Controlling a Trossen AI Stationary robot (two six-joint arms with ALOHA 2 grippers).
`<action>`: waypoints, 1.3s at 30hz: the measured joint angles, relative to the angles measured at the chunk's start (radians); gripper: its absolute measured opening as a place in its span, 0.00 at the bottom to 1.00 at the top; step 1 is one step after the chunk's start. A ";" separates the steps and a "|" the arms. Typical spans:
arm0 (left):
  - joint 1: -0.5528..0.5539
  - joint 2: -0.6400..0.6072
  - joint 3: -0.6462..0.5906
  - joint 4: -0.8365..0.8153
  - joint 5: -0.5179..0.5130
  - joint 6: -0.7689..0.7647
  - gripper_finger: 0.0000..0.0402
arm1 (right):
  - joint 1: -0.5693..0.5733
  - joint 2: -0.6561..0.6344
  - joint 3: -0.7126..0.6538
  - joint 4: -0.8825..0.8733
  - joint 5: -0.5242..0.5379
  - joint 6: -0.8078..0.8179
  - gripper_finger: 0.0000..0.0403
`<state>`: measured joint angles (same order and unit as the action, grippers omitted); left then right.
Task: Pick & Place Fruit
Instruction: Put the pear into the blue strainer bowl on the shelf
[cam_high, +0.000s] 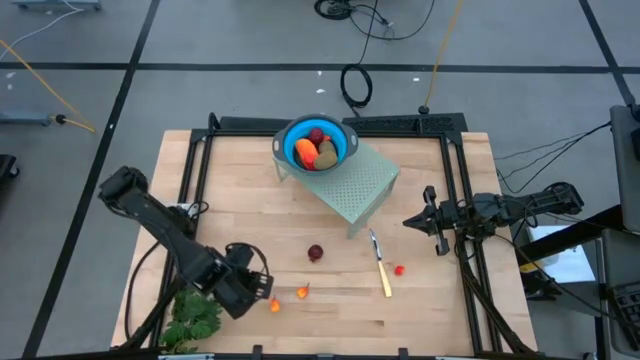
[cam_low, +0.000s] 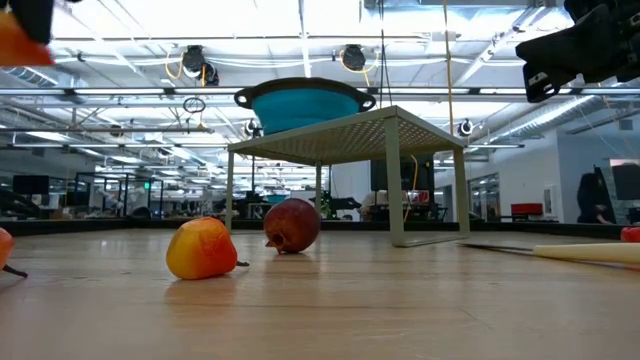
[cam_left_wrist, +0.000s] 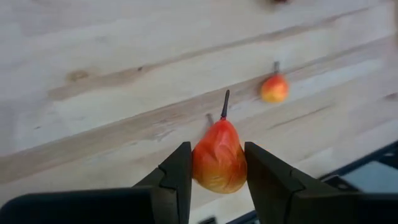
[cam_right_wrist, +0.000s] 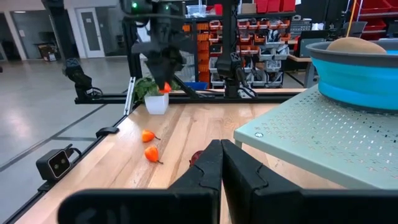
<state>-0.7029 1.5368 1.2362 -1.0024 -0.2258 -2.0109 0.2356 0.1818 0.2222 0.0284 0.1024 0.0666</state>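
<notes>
My left gripper (cam_left_wrist: 217, 180) hangs above the table's near left part (cam_high: 255, 288), shut on a small orange-red pear-shaped fruit (cam_left_wrist: 217, 158) with a dark stem. On the table rest two more orange fruits (cam_high: 275, 305) (cam_high: 303, 292), a dark red ball (cam_high: 316, 253) and a tiny red bit (cam_high: 399, 269). A blue bowl (cam_high: 345, 150) with several fruits stands on a green perforated stand (cam_high: 360, 185) at the far middle. My right gripper (cam_high: 412, 221) waits shut at the right edge, touching nothing. My left gripper pinches the orange-red fruit by its wide lower body (cam_left_wrist: 198, 168) between the two fingers (cam_left_wrist: 177, 177). The fingers come steeply from above. The fruit is lifted clear of the table (cam_right_wrist: 165, 87), and its stem (cam_left_wrist: 225, 104) points away beyond the fingertips.
A yellow-handled knife (cam_high: 381, 265) lies right of the dark red ball. A leafy green bunch (cam_high: 195, 320) sits at the near left corner beside my left arm. Black rails (cam_high: 200, 170) frame the wooden table. The dark red ball and the knife lie between the stand and the near edge.
</notes>
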 joint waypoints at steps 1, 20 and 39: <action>0.001 -0.012 0.000 0.001 -0.013 0.000 0.30 | 0.000 0.000 0.000 0.000 0.000 0.000 0.00; 0.037 -0.061 0.001 0.010 -0.068 -0.005 0.30 | 0.000 0.000 0.000 -0.002 0.001 0.000 0.00; 0.036 -0.061 0.001 0.179 -0.724 0.792 0.30 | 0.000 0.000 0.000 -0.003 0.000 0.000 0.00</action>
<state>-0.6671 1.4761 1.2369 -0.8235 -0.9502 -1.2189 0.2356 0.1814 0.2222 0.0254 0.1028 0.0666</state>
